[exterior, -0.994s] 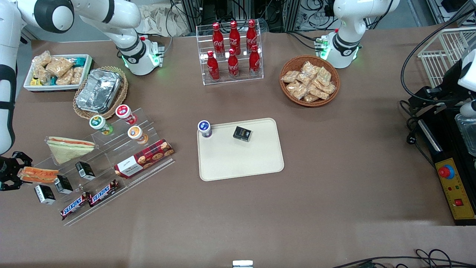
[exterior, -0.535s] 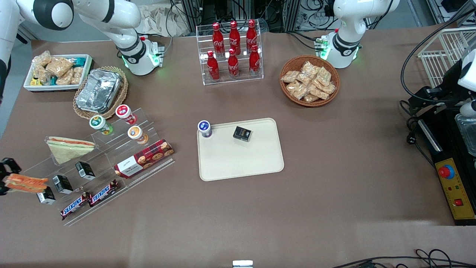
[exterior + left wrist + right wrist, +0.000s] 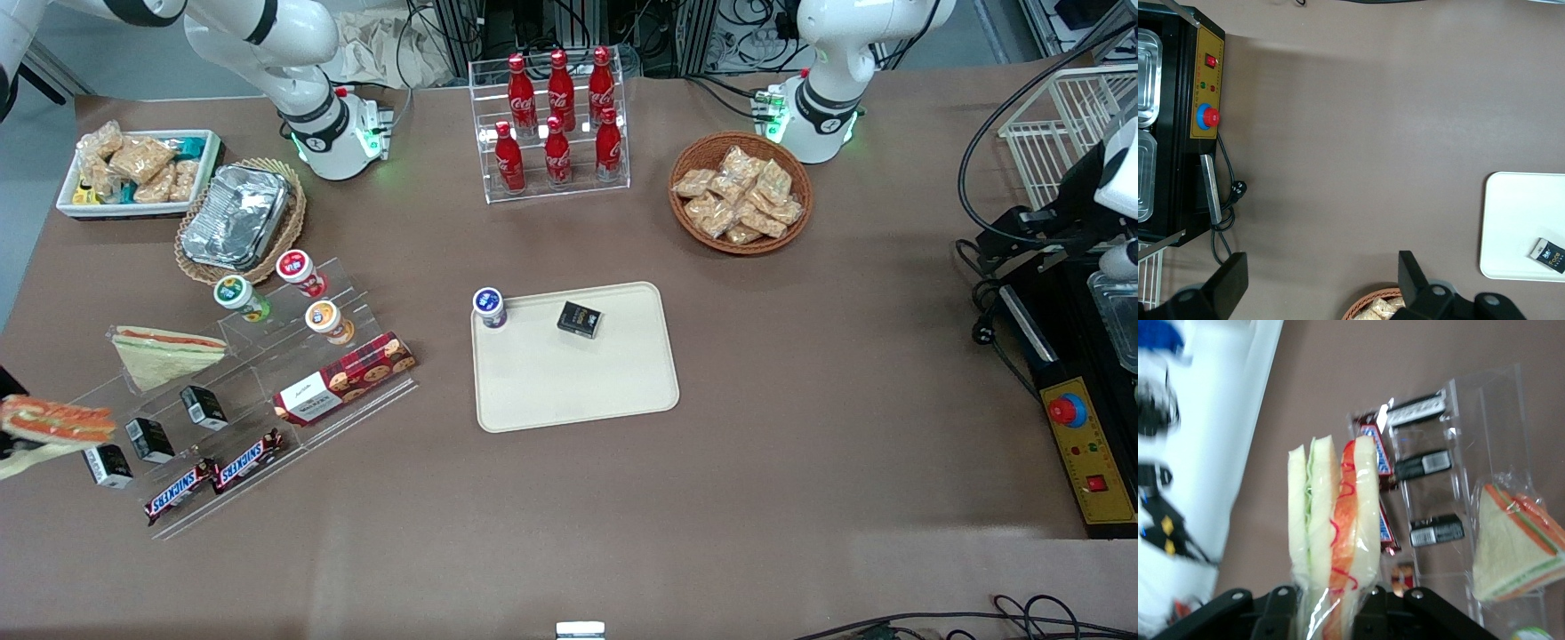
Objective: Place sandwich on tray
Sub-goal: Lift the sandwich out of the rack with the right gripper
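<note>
Robot lab — emergency-stop box (image 3: 1086, 448), cable tangles (image 3: 569, 22), staged snack displays (image 3: 253, 396)

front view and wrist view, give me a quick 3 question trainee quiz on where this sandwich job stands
1. True or false: the sandwich already lies on the tray.
2. What grips the sandwich? A) nothing B) the gripper C) the clear stand
3. Name the two things on the tray.

Key
1. False: it hangs in the air at the working arm's end of the table, above the clear display stand.
2. B: the jaws are shut on its wrapped end.
3. A blue-lidded cup and a small black box.
</note>
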Available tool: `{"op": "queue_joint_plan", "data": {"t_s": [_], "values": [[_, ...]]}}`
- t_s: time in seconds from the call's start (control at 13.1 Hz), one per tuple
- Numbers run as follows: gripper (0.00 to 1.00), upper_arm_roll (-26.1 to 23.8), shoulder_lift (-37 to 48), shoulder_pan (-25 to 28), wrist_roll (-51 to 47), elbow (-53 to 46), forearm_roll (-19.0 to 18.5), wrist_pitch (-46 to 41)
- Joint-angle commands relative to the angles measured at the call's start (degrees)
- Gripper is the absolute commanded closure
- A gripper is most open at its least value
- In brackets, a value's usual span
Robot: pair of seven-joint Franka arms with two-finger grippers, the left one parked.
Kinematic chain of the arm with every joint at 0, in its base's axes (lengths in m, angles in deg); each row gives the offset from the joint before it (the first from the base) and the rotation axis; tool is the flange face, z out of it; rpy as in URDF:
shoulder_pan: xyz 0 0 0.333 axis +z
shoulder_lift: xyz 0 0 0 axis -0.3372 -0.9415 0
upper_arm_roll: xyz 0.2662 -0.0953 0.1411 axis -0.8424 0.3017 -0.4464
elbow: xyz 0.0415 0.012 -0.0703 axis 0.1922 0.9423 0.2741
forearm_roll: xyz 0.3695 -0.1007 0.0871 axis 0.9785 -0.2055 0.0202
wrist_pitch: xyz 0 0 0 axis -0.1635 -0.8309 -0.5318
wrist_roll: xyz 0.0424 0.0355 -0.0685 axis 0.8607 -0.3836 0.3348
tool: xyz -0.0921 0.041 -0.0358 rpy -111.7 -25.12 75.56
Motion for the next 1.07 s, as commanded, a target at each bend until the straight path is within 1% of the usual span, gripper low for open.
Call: {"op": "queue_joint_plan", "data": {"t_s": [0.0,0.08,0.15,0.31,0.54,0.76,0.84,0.92,0.99], "values": [[1.0,0.3,1.8,4.8,7.4,0.1,-2.2,-4.6],[1.0,0.3,2.2,6.9,10.1,0.2,-3.7,-5.4],[1.0,0.2,2.3,8.1,13.7,0.1,-3.8,-6.5],[1.0,0.3,2.3,11.7,16.9,0.2,-3.9,-7.4],[1.0,0.3,2.3,15.3,26.9,0.2,-4.0,-9.6],[1.0,0.3,2.3,17.4,53.5,1.0,-3.8,-10.4],[1.0,0.3,2.2,18.6,59.4,1.3,-3.8,-10.4],[1.0,0.3,2.2,20.2,62.9,1.3,-3.8,-10.4],[1.0,0.4,2.2,22.1,64.1,1.3,-3.9,-10.3]]}}
